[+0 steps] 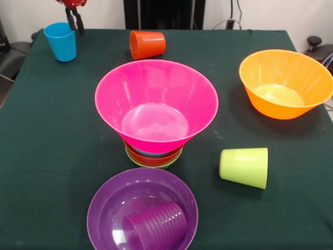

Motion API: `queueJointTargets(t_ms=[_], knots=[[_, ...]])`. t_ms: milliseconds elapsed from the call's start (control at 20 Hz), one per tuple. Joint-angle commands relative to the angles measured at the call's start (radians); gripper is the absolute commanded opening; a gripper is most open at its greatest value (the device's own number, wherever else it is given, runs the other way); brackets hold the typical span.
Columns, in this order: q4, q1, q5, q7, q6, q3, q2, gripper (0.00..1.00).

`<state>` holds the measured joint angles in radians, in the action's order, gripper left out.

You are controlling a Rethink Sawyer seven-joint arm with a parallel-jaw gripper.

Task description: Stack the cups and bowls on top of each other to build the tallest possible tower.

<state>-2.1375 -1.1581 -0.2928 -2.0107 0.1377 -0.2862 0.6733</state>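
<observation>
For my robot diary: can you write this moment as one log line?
tool: open, beside blue cup | pink bowl: on nested small bowls | purple cup: lying in purple bowl

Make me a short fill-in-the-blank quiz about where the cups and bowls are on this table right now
1. The purple cup lies on its side inside the ____ bowl.
2. The pink bowl sits on top of a stack of small ____.
3. The blue cup stands upright beside the gripper, while the orange cup lies on its ____.
4. The lime green cup lies on the ____ tablecloth.

Missing words: purple; bowls; side; green
</observation>
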Motion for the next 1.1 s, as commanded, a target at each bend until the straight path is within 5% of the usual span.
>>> queueJointTargets(t_ms=[50,1100], knots=[[0.076,0.019,-0.061,0.073,0.119,-0.087,0.026,1.00],[0.086,0.005,-0.084,0.072,0.120,-0.103,0.027,1.00]])
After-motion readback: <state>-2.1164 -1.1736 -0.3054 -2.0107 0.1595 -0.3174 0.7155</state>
